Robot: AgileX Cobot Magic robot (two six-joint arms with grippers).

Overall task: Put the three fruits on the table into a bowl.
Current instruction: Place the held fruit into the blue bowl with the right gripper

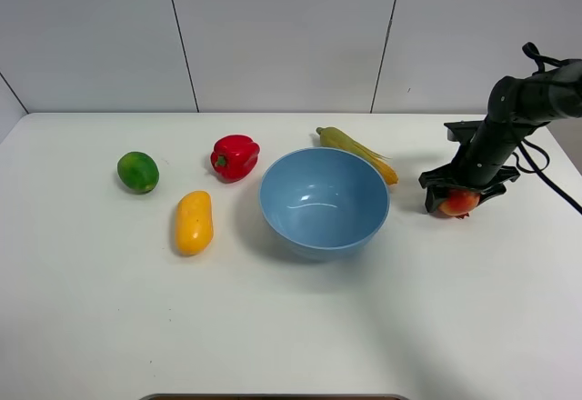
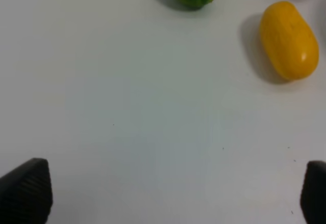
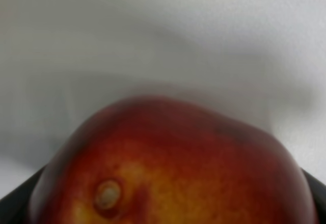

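Okay, my right gripper point(image 1: 458, 200) is clamped on the red-orange fruit point(image 1: 461, 204), low over the table point(image 1: 273, 327) to the right of the blue bowl point(image 1: 309, 236). My left gripper point(image 2: 170, 191) hangs with its fingers point(image 2: 25, 191) spread wide, and the lime point(image 1: 137, 172) and mango point(image 1: 194, 222) lie on the table left of the bowl.

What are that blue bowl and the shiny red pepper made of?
The bowl looks like smooth light-blue plastic: even colour, soft sheen inside. The red pepper is very glossy with bright highlights; it may be a plastic model, but real peppers shine too, so I cannot tell.
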